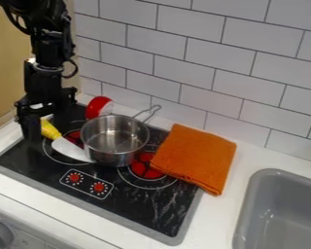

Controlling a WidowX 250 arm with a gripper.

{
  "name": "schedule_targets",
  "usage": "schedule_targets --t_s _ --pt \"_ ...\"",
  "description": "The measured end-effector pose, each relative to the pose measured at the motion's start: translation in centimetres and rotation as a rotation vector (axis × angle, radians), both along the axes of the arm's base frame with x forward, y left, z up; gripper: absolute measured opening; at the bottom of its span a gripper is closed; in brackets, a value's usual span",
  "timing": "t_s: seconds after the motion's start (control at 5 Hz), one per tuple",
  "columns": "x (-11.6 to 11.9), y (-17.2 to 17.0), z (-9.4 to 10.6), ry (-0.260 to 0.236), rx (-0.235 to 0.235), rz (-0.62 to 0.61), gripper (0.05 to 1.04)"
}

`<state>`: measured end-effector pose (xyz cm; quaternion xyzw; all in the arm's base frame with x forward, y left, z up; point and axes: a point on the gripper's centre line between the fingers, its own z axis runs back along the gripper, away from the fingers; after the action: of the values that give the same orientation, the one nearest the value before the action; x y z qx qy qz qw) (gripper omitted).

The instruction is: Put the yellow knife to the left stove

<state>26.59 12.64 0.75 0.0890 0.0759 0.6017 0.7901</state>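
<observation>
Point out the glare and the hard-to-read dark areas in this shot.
Camera view: bright highlights on the shiny metal pot; camera view: pale streaks on the glossy black stovetop, possibly reflections; camera view: the black gripper partly blends into the dark surface behind it.

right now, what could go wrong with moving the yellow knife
The blade of the yellow knife ends right by the pot, so dragging it could scrape or nudge the pot. The claw is low beside the yellow handle and might push it instead of lifting it. The orange cloth overlaps the stove, so it could scorch if a burner were on.
</observation>
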Motion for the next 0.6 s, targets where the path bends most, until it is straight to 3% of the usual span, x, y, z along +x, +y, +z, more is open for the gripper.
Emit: schedule_targets --t_s 0.2,0.4,0.6 --pt "-0.2 0.2 1.9 -0.011 0.02 -0.021 1.01" --pt "-0.5 0.3 3.8 0.058 0.059 -0.086 0.999" --pt "1.4 -1.5 7.8 0.047 0.124 -0.336 0.999"
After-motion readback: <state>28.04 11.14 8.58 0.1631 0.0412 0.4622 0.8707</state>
